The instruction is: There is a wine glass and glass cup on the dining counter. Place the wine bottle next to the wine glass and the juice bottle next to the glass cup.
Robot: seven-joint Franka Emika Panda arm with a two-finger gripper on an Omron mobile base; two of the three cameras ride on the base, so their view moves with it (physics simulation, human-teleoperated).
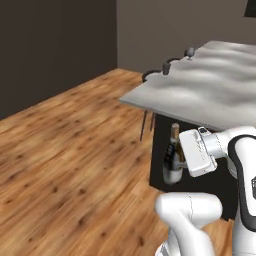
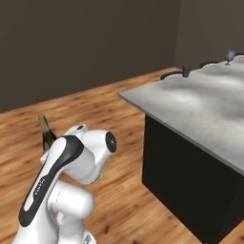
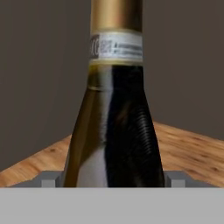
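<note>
- Wood floor (image 1: 65,150), dark walls; dining counter (image 1: 220,85) with marble top stands ahead of the robot.
- Wine bottle (image 1: 173,160) upright, held off the floor beside the counter's dark base.
- Gripper (image 1: 184,162) pinches the bottle body; hand view has the bottle between both finger tips.
- Glass cup (image 1: 166,68) near the counter's far edge, wine glass (image 1: 190,52) farther along, well apart.

Wood plank floor (image 1: 65,165), warm brown, lower left of frame. Dark grey walls (image 1: 55,45) across top. Dark stools (image 1: 150,80) upper centre-right, partly visible.
</note>
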